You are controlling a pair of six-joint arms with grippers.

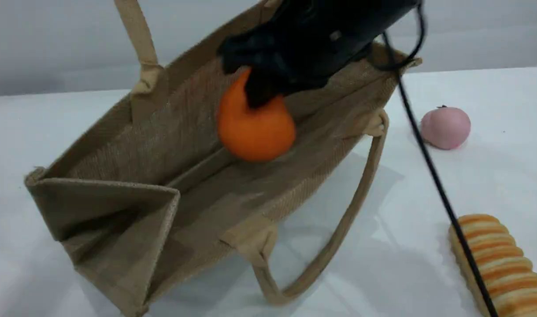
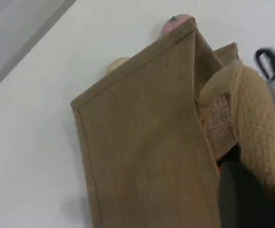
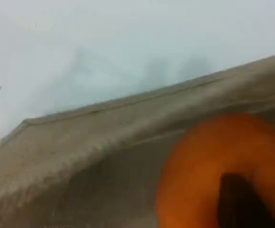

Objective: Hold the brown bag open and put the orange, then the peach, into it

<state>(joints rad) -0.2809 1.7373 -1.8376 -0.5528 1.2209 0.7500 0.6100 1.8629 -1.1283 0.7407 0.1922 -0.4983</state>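
Desk (image 1: 493, 176): white, plain, carries all items below.

Bag (image 1: 162, 176): largest item. Tan-brown woven jute tote, mouth gaping toward the scene camera, tilted, left end panel folded inward. 2 lighter beige loop handles: far handle (image 1: 138, 39) pulled upward at the scene view's top edge, near handle (image 1: 338, 229) hanging down onto the desk. No label or writing readable.

Right arm (image 1: 330, 26): black, blurred, enters from the top edge and reaches down over the bag's mouth; a black cable (image 1: 435, 176) trails from it across the desk. Right hand (image 1: 261, 90): clamped on the top of the orange, fingers dark against the fruit.

Loaf (image 1: 501, 264): long, ribbed, orange and cream, lower right corner of the desk, well apart from the bag.

Orange (image 1: 255, 125): bright orange, round, held inside the bag's mouth, above its floor.

Peach (image 1: 445, 127): pale pink, round, small dark mark on top, on the desk right of the bag, apart from it.

Left hand (image 2: 242, 190): only a dark fingertip shows, in the left wrist view, jaws closed, pressed against the beige handle beside the bag's wall.
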